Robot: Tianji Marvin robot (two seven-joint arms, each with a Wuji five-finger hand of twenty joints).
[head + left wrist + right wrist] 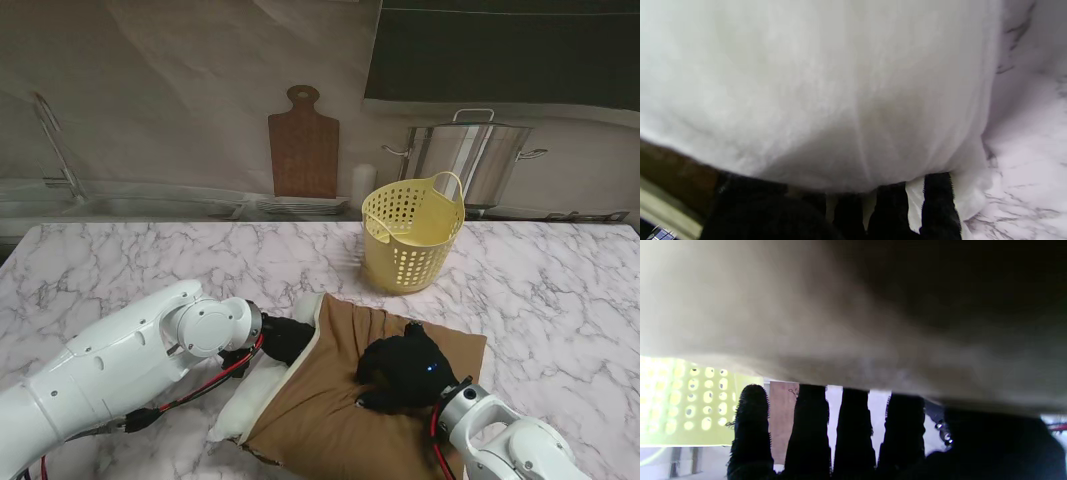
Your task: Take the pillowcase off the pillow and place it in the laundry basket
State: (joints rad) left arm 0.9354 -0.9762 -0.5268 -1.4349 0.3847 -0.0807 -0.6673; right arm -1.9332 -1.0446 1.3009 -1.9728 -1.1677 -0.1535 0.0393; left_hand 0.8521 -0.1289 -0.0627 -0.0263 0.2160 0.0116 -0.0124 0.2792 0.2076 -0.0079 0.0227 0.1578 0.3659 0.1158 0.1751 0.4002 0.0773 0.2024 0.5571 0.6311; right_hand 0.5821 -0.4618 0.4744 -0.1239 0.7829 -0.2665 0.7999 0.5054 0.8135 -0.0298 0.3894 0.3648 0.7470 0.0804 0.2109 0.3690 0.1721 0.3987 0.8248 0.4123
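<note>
White-grey marble tabletop (pixel 120 260), kitchen backdrop behind it. Status, my read: early-to-mid strip. The white stuffed pillow (pixel 262 388) shows only along its left edge and far-left corner; the brown fabric pillowcase (pixel 330 410) covers the rest and lies flat on the table, nearer to me than the basket. My left hand (pixel 288 338), black-gloved, is at the open mouth of the case, against the exposed pillow corner; the wrist view shows its fingertips (pixel 937 200) pressing into white fabric, but I cannot tell whether they actually pinch it or just pin it. My right hand (pixel 400 372) sits on top of the brown cloth with fingers curled down; whether it has bunched the cloth into a grip I cannot tell, since its wrist view is mostly blurred fabric. Left to do: slide the case fully off, lift it, drop it into the yellow perforated plastic laundry basket (pixel 412 240), which stands upright farther from me, near the pillow's far edge, nothing visible inside. Around: brown wooden cutting board (pixel 303 143) leaning on the back wall, steel stockpot (pixel 470 158) behind the basket, both off the path. Main obstruction is probably the pillow dragging along with the case.
</note>
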